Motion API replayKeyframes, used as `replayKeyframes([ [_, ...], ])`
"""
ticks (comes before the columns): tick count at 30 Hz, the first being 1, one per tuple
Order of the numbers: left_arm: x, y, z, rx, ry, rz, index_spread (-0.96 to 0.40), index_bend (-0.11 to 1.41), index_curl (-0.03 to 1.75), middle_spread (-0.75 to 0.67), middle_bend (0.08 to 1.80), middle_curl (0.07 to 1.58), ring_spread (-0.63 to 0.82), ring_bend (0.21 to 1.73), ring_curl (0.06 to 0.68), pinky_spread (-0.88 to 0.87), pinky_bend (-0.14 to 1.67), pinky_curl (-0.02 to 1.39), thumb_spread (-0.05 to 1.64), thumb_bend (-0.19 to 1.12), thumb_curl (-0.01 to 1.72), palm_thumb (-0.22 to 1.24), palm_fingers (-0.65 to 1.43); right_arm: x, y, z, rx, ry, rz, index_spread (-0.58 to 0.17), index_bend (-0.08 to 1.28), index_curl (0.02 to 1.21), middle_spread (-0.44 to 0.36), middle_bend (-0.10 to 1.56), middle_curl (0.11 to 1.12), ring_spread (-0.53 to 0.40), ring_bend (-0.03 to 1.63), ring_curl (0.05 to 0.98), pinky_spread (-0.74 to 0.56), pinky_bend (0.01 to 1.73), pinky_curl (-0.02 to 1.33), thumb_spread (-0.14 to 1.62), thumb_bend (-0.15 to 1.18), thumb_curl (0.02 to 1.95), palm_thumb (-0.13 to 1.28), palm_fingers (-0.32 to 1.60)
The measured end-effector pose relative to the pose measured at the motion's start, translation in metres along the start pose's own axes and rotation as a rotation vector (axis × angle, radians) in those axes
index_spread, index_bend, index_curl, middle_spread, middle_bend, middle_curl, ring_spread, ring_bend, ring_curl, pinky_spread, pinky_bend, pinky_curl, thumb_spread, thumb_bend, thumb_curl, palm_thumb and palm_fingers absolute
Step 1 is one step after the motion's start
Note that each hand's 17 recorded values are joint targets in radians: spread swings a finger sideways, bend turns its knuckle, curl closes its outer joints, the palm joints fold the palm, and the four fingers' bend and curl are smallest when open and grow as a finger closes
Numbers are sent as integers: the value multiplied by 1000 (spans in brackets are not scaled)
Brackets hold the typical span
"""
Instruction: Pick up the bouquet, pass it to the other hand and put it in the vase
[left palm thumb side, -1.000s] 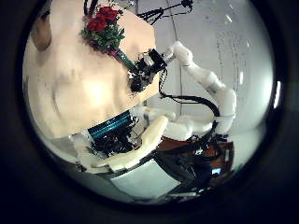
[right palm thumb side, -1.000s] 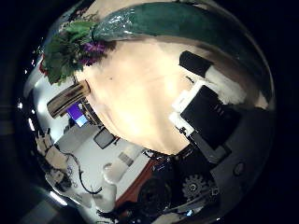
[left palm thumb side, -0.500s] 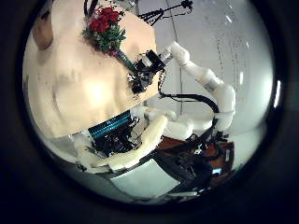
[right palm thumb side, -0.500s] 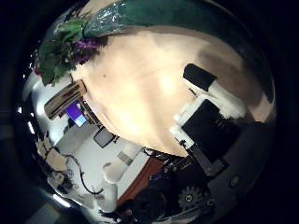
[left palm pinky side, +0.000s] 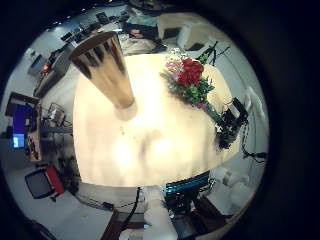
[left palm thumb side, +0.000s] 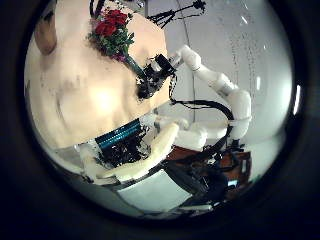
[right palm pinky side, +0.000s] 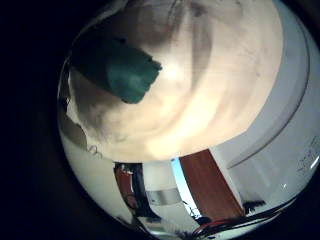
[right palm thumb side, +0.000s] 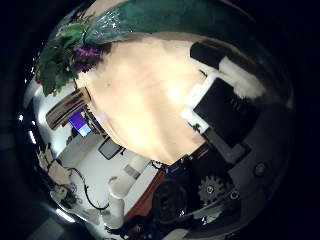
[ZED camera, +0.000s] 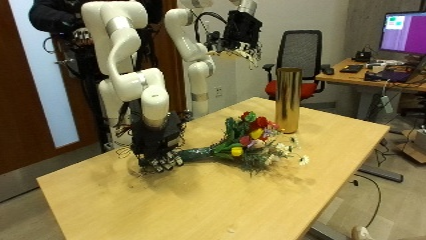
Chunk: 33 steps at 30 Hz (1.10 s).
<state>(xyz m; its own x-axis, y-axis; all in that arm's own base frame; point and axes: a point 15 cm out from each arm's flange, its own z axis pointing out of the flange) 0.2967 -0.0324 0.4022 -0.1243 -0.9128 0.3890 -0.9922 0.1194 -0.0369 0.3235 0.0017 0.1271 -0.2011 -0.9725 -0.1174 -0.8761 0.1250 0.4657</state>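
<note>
The bouquet (ZED camera: 250, 138) of red, yellow and purple flowers lies flat on the wooden table (ZED camera: 120, 195), its teal wrapped stem (ZED camera: 200, 153) pointing at my right hand (ZED camera: 157, 148). That hand stands low on the table at the stem's end, fingers (right palm thumb side: 222, 95) bent toward the wrap (right palm thumb side: 170, 15) with a thin strip of table between them. The stem's end (right palm pinky side: 120, 68) is close to the palm. A tall golden vase (ZED camera: 286, 100) stands upright beyond the flowers. My left hand (ZED camera: 241, 30) hangs high above the table, relaxed and holding nothing; it looks down on the vase (left palm pinky side: 108, 68) and bouquet (left palm pinky side: 188, 80).
A black office chair (ZED camera: 306, 50) stands behind the table, and a desk with a monitor (ZED camera: 404, 32) lies beyond the vase. The table's far edge (ZED camera: 380, 125) runs close behind the vase.
The right hand's fingers have curled closer to the teal stem. The left hand has stayed where it was.
</note>
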Motion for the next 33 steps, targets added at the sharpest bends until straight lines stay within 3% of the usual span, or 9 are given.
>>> replayKeyframes([
  [1,0,0,0,-1,0,0,166,173,335,308,223,337,487,540,151,455,196,282,867,-33,308,234,274,0,-1,-3,4,2,-3,-470,418,749,-312,840,694,-326,1181,445,-475,1289,285,846,-20,533,907,1196],
  [6,0,0,0,1,0,-3,167,174,337,302,228,338,485,539,150,460,195,283,867,-33,308,234,279,-1,-1,-12,21,2,-6,-517,590,928,-351,932,833,-292,1310,530,-356,1445,394,881,-22,528,926,1113],
  [8,0,0,0,-2,0,-1,167,173,338,305,228,338,484,539,151,461,195,283,875,-32,306,237,279,-2,-1,-15,29,2,-8,-524,720,1032,-364,992,926,-274,1360,577,-297,1505,448,887,-22,530,939,1092],
  [12,-1,1,0,0,-1,-2,167,173,339,306,228,338,484,539,151,461,195,283,879,-32,304,238,279,-3,0,-22,51,-2,-10,-503,821,1120,-354,1065,1020,-254,1387,628,-240,1538,502,872,-14,543,984,1064],
  [22,-1,-1,1,4,6,-7,159,178,344,292,228,339,481,534,150,461,193,281,882,-32,303,240,283,18,1,-67,190,-65,39,-430,907,1178,-291,1144,1087,-227,1385,700,-194,1500,584,913,37,650,1224,1070],
  [33,-3,-3,-1,18,18,-25,155,182,355,274,241,344,470,534,150,442,188,268,905,-32,302,238,304,6,32,-134,325,-323,-33,-375,930,1178,-243,1175,1085,-213,1393,727,-194,1422,645,764,64,799,1244,1093],
])
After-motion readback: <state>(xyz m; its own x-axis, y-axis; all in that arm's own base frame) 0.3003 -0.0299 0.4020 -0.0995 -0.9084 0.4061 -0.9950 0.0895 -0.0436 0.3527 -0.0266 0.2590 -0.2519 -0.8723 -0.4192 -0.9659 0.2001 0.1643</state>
